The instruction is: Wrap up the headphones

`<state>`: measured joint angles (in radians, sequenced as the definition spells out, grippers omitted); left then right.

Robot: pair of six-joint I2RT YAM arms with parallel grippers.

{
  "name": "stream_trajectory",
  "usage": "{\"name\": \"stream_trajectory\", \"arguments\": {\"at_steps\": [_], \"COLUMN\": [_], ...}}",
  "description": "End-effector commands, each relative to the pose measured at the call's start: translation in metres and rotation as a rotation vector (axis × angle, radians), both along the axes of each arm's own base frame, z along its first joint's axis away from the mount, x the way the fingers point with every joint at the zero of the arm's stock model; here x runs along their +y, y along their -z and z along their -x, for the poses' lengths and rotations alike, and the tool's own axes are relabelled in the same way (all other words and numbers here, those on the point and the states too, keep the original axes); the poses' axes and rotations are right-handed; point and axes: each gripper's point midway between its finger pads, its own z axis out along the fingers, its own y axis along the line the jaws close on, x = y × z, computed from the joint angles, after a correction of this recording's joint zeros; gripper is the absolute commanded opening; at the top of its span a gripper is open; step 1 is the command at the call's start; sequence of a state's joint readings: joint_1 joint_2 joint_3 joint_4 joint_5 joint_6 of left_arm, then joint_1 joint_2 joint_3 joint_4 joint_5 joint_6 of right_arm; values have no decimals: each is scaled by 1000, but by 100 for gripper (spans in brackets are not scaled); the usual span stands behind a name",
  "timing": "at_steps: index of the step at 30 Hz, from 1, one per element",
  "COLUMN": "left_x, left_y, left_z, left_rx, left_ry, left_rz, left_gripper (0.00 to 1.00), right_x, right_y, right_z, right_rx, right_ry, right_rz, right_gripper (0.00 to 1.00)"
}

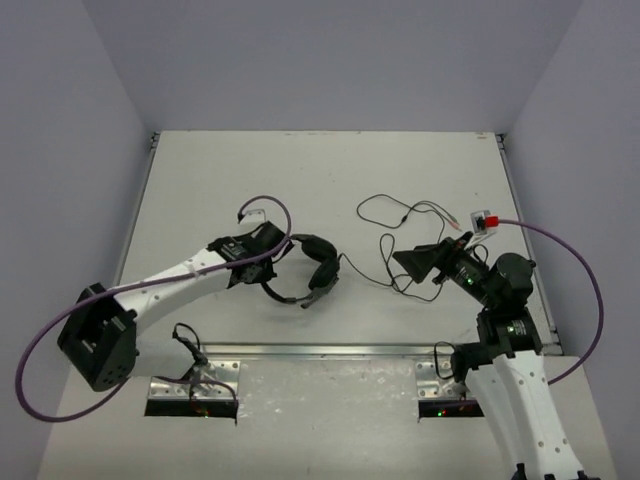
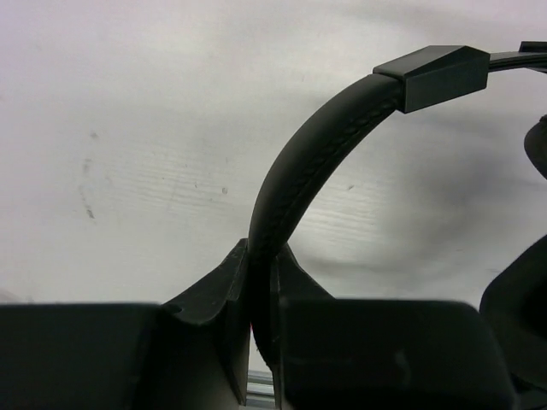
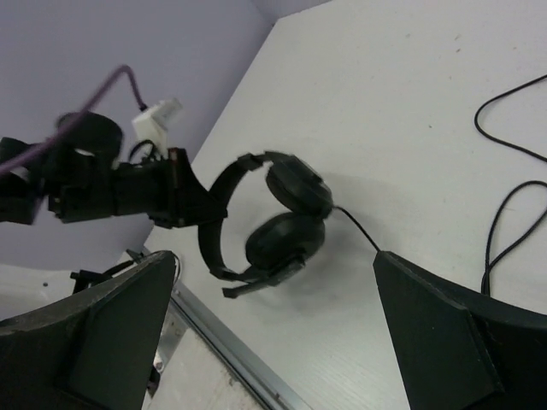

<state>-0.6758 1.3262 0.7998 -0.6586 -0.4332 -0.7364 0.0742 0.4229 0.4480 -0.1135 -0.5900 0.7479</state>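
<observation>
Two arms, one engaged: left gripper [image 2: 261,290] clamped on the padded black headband [image 2: 316,154] of the black over-ear headphones [image 1: 312,268], centre-left just above the white table [image 1: 200,180], presumably to anchor them. Right gripper [image 1: 412,262] spread wide, empty, near the thin black cable [image 3: 357,231] sprawled far right; plug end unclear.

The headphones [image 1: 318,262] are black and over-ear, just left of the middle of the top view. The two padded earcups [image 3: 299,188] hang close together just above the white table. The thin stitched headband [image 2: 308,162] arcs away to their left, pinched between the fingers of the left gripper [image 2: 261,286]. A short boom mic [image 3: 256,284] juts out below the lower cup, and the thin cable [image 3: 357,229] trails right in loose loops
</observation>
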Motion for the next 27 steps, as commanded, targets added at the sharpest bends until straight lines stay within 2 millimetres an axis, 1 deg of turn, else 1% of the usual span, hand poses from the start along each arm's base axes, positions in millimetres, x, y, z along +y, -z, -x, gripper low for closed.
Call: {"name": "stream_trajectory", "arguments": {"at_steps": [1,2,3,4,5,6,7,8,9,10,12,13,14,15,16,17,18,19,20,21,22,23,24,25,26,27], "left_x": [10,8,8,14,15,13,7,5,5,4,5,4,4,5,5,5,6,7,9,10,9,11,10,10,10,10], "left_y": [-94,-124,-135,-142,-151,-169,-179,-193,-203,-229,-253,-277,-287,-294,-314,-321,-326,-331,-345,-349,-352,-360,-365,-368,-375,-380], "left_z": [-20,-24,-24,-18,-17,-18,-17,-16,-16,-18,-18,-19,-19,-17,-18,-17,-16,-16,-14,-13,-14,-13,-13,-14,-13,-14], "left_rx": [-204,-249,-258,-240,-248,-273,-282,-310,-324,-377,-417,-465,-477,-481,-516,-525,-528,-537,-567,-572,-576,-594,-603,-610,-629,-644], "left_ry": [-23,3,1,13,17,27,55,67,72,67,74,77,82,92,96,102,112,115,112,114,116,116,117,119,117,113], "left_rz": [0,17,22,-5,1,25,61,89,99,135,150,184,190,185,207,209,204,205,221,219,219,229,236,240,251,259], "left_gripper": [0,0,0,0,0,0,0,0,0,1,0,0,0,1,0,0,0,0,0,0,0,0,0,0,0,0], "right_x": [10,13,16,19,15,23,24,26,37,44,58,62,65,66,66,67,66,68,69,69,70,72,74,76,79,82], "right_y": [-26,-31,-30,-27,-16,-15,-15,2,-7,-6,0,2,4,8,8,3,12,12,15,12,23,20,23,26,33,38], "right_z": [-11,-18,-22,-28,-49,-55,-64,-80,-85,-90,-101,-103,-106,-117,-123,-130,-138,-141,-144,-149,-156,-161,-164,-166,-170,-170], "right_rx": [-202,-247,-250,-243,-200,-248,-280,-252,-307,-320,-375,-397,-405,-394,-390,-397,-373,-376,-378,-391,-370,-385,-378,-376,-364,-355], "right_ry": [-54,-85,-107,-124,-52,-52,-29,4,-38,-64,-113,-131,-141,-118,-106,-94,-79,-82,-86,-82,-86,-87,-92,-104,-118,-128], "right_rz": [-92,-80,-54,-17,26,109,159,219,282,312,352,351,351,359,365,370,383,387,397,408,427,434,437,438,437,433], "right_gripper": [99,99,99,99,99,99,99,99,99,99,99,99,99,99,97,94,90,90,87,82,79,74,67,52,42,19]}}
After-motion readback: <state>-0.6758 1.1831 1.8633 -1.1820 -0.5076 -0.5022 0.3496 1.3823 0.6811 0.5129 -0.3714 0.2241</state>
